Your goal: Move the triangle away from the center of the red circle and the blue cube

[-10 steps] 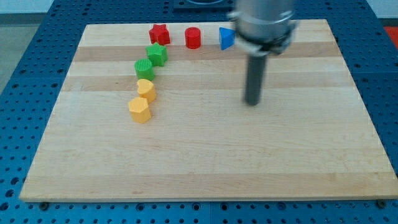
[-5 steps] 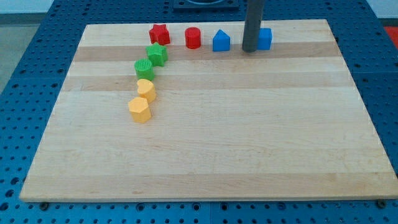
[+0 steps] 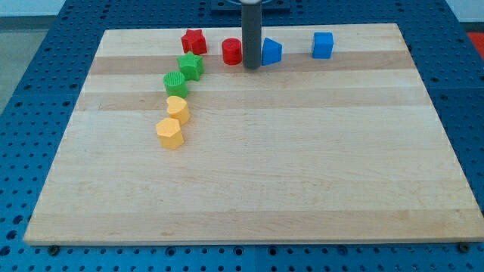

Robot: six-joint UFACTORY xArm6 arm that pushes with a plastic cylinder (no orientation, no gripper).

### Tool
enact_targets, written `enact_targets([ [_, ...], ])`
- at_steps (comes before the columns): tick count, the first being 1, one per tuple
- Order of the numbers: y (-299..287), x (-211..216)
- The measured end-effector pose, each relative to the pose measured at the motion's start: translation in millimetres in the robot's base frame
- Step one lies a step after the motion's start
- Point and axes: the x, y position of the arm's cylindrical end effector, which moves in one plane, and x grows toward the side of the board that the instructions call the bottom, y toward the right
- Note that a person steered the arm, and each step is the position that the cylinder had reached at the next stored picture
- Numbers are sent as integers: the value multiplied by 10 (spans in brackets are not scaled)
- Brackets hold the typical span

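The blue triangle block (image 3: 271, 51) lies near the view's top, between the red circle block (image 3: 231, 51) on its left and the blue cube (image 3: 323, 45) further right. My tip (image 3: 251, 66) stands in the narrow gap between the red circle and the blue triangle, close against both. The rod hides part of the red circle's right side and the triangle's left edge.
A red star block (image 3: 193, 41) lies left of the red circle. A green star block (image 3: 190, 66), a green round block (image 3: 175, 83) and two yellow blocks (image 3: 177, 109) (image 3: 170, 133) run in a curved line down the board's left. The wooden board (image 3: 302, 174) sits on a blue perforated table.
My tip moved from the board's middle right up to the blue cube's left side, then left along the top row to the gap between the red circle and the triangle.
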Motion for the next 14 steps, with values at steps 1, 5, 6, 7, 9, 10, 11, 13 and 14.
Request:
enact_targets([
  [1,308,-175],
  [5,397,-861],
  [6,90,-1025],
  [7,262,-1316],
  [9,465,-772],
  [10,89,-69],
  [11,39,-332],
  [13,252,-390],
  [14,372,-586],
])
